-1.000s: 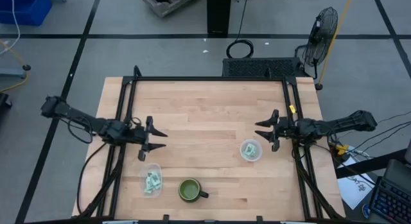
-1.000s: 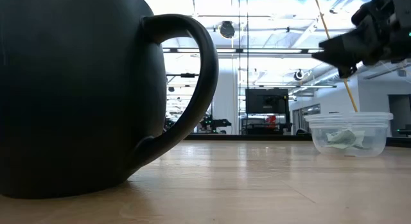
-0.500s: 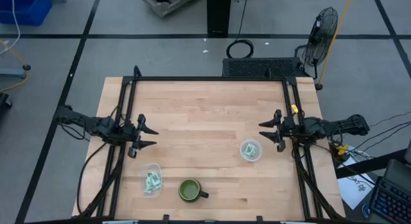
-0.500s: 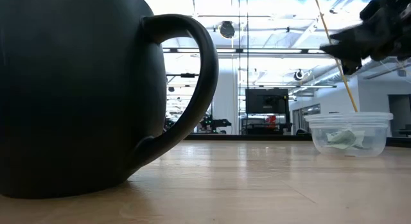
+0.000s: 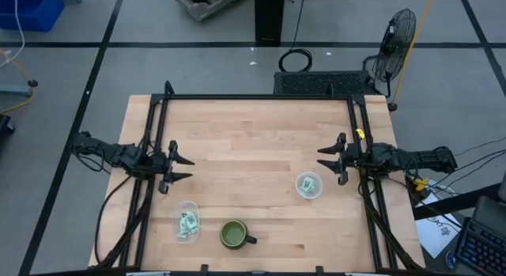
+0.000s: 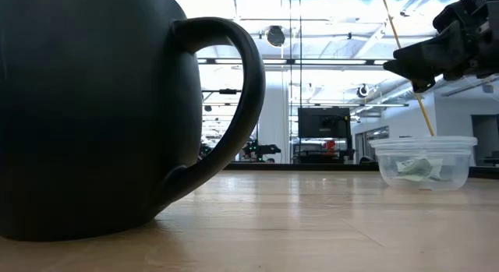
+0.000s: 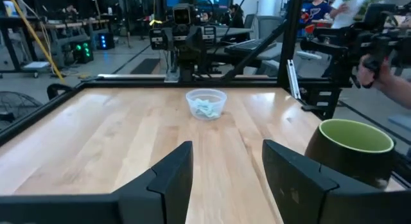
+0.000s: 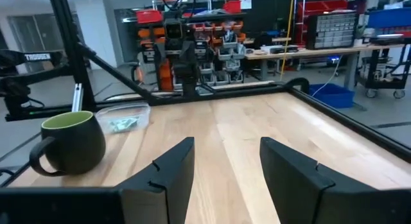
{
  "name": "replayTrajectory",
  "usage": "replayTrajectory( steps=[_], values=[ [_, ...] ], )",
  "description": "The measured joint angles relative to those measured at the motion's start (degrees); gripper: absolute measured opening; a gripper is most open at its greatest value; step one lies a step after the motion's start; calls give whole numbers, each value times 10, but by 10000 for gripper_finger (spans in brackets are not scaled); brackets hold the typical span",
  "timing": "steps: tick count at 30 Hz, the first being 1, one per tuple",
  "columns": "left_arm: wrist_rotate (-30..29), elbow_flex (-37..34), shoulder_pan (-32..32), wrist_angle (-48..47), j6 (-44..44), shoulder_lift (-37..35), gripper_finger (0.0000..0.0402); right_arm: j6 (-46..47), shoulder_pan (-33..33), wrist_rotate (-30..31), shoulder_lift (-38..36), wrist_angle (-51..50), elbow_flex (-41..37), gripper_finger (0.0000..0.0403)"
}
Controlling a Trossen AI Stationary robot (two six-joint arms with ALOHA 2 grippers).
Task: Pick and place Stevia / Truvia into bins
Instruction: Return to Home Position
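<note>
Operator, your sorting looked all but finished here. The left gripper hung well up at the left edge of the table, its fingers spread apart with nothing between them, as its own wrist view made plain. The right gripper mirrored it at the right edge, likewise released and empty, just beside the right bin but neither over it nor touching it. The Stevia packets were where you wanted them. A small pile of pale green and white paper lay inside the left bin, the clear container near the front edge, just beside the dark green mug. A few more packets sat at the bottom of the right bin, the round clear cup, and the low view showed them through its wall. I could not count how many lay in each. No loose packet showed on the bare wood in the high view or in either wrist view, so I judged the picking and placing done, with nothing left for you to fetch. All that was left, it seemed, was parking the arms: both lay folded toward their own sides, grippers pointing inward across the table and well apart from each other, and I judged them at or close to their rest pose
</note>
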Motion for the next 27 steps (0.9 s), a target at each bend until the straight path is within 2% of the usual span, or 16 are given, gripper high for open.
replayTrajectory(
  steps=[12, 27],
  values=[
    [0, 0, 0, 1, 0, 0, 191, -26, 0, 0, 6, 122, -14, 169],
    [0, 0, 0, 1, -1, 0, 191, -26, 0, -1, 6, 123, -15, 169]
  ],
)
